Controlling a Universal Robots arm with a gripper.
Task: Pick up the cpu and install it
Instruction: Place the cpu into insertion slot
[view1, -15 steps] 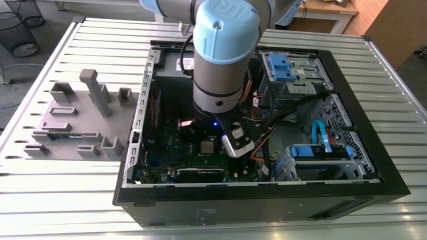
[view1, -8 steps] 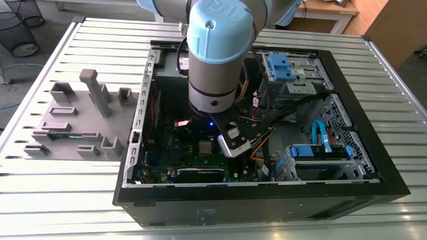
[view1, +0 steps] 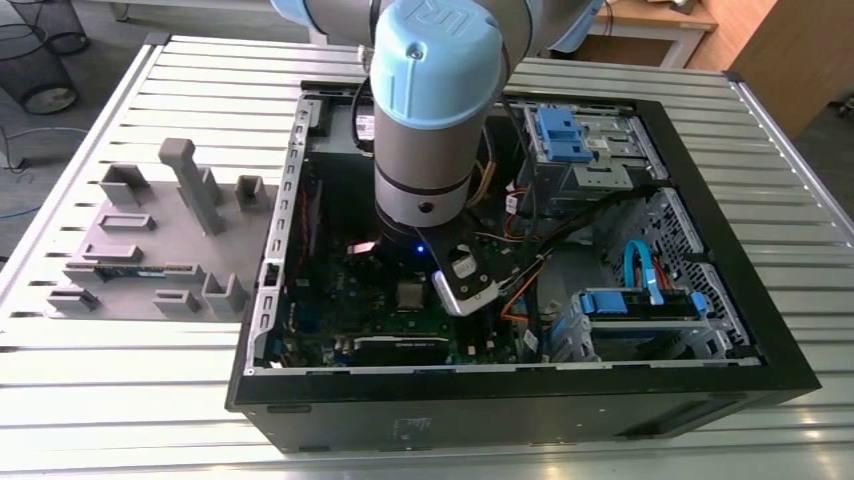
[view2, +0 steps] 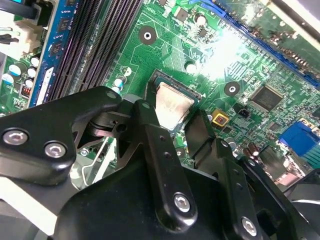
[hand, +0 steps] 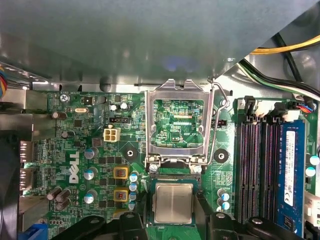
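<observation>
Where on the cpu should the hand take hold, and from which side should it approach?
Grip the cpu by two opposite thin edges, coming straight down from above. It lies flat on the motherboard, so only its edges offer a hold; choose the pair not facing the opened socket frame.

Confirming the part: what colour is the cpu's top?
The cpu is silver-grey metal on top, clearest in the first wrist view.

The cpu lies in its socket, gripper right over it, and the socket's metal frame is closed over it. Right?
No: the first wrist view shows the metal frame swung open, off the cpu. The cpu does lie in its socket, with the gripper right over it.
</observation>
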